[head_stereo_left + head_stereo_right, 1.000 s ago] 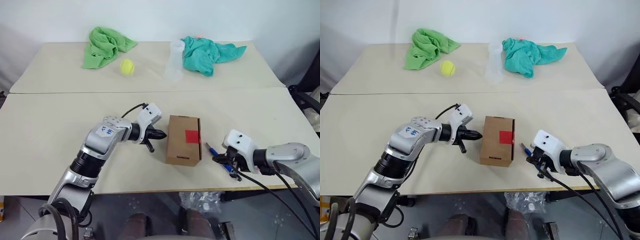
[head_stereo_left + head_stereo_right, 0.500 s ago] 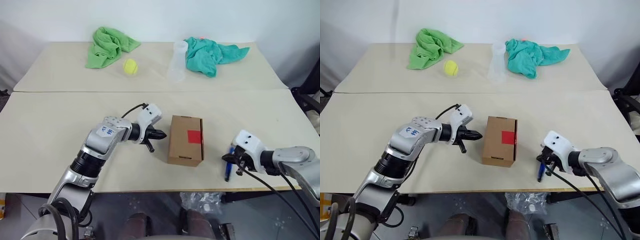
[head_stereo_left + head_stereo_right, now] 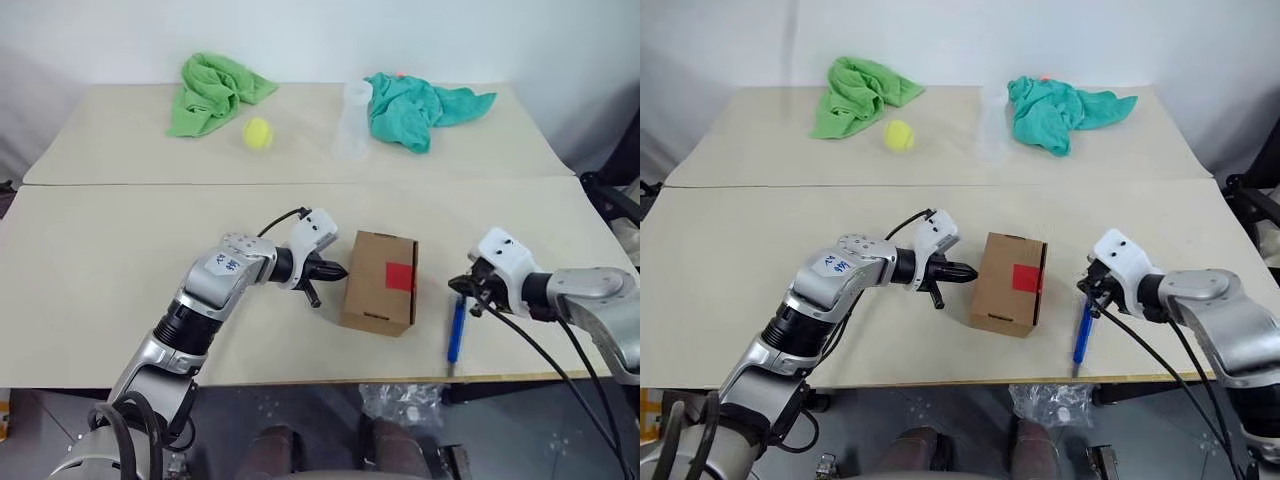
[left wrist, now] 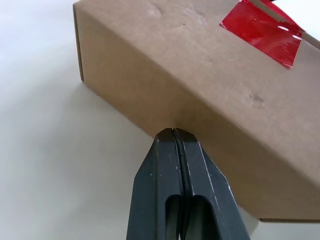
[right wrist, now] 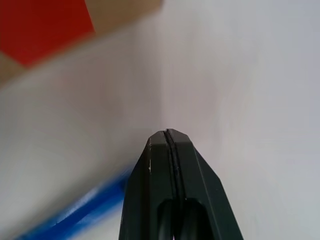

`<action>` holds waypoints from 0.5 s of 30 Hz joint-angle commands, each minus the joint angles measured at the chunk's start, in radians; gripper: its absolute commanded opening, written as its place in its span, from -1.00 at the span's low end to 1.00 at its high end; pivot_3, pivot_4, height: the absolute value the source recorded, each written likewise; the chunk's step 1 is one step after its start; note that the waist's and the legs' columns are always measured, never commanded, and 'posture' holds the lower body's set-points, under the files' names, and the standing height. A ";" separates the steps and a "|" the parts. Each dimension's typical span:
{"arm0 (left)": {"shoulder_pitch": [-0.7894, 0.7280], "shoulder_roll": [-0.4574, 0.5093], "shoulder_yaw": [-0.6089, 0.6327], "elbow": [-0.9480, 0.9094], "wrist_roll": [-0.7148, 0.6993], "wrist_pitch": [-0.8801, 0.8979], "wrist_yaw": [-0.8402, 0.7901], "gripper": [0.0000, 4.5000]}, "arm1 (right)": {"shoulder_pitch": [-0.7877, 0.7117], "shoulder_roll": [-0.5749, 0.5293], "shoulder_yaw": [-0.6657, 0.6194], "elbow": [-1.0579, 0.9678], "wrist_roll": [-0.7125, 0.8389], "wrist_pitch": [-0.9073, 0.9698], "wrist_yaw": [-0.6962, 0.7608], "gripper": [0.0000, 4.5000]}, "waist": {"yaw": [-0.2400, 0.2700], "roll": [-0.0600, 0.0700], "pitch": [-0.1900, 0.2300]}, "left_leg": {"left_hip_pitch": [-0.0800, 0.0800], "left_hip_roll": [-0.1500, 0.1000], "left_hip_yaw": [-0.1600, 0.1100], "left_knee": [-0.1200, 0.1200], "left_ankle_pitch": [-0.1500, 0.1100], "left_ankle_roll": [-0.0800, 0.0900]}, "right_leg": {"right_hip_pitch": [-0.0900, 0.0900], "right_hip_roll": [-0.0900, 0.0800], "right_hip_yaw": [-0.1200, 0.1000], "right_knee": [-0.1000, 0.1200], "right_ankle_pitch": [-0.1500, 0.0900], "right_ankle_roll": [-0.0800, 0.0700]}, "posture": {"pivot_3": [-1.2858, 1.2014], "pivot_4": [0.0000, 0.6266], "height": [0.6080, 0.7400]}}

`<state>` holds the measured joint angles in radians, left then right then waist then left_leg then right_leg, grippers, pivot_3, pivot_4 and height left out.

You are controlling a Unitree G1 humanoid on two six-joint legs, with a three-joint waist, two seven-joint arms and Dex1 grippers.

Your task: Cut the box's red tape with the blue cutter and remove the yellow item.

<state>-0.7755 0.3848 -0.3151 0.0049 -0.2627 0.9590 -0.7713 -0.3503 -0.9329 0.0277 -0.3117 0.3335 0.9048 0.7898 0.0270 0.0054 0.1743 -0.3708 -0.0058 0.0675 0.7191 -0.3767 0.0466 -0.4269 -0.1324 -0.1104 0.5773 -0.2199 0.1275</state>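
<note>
Blue cutter (image 3: 456,330) lies apparently just under the shut right jaws.

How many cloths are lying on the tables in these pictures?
2. A green cloth lies at the far left of the back table, near the tennis ball. A teal cloth lies at the far right, beside a clear cup. None seems hidden.
</note>
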 commanded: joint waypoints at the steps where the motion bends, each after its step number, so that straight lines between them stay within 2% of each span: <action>1: 0.002 -0.003 0.011 -0.062 -0.014 0.009 0.003 -1.00 | -0.049 0.022 0.007 -0.029 0.002 0.018 -0.016 -0.99 | 0.000 0.000 0.000 | 0.000 0.000 0.000 0.000 0.000 0.000 | 0.000 0.000 0.000 0.000 0.000 0.000 | 0.03 -0.52 1.00; 15: -0.004 0.003 0.015 -0.064 -0.017 0.015 0.012 -1.00 | -0.154 0.091 0.045 -0.040 0.018 0.040 -0.013 -0.99 | -0.002 0.000 0.000 | 0.000 0.000 0.000 -0.001 0.000 0.000 | 0.000 0.000 0.000 0.000 0.000 0.000 | 0.03 -0.52 1.00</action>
<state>-0.7715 0.3926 -0.3143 -0.0292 -0.2703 0.9810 -0.7608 -0.4890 -0.8463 0.0786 -0.3237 0.3453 0.9445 0.7796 0.0252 0.0054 0.1743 -0.3711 -0.0058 0.0675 0.7183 -0.3768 0.0468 -0.4272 -0.1320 -0.1106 0.5770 -0.2199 0.1276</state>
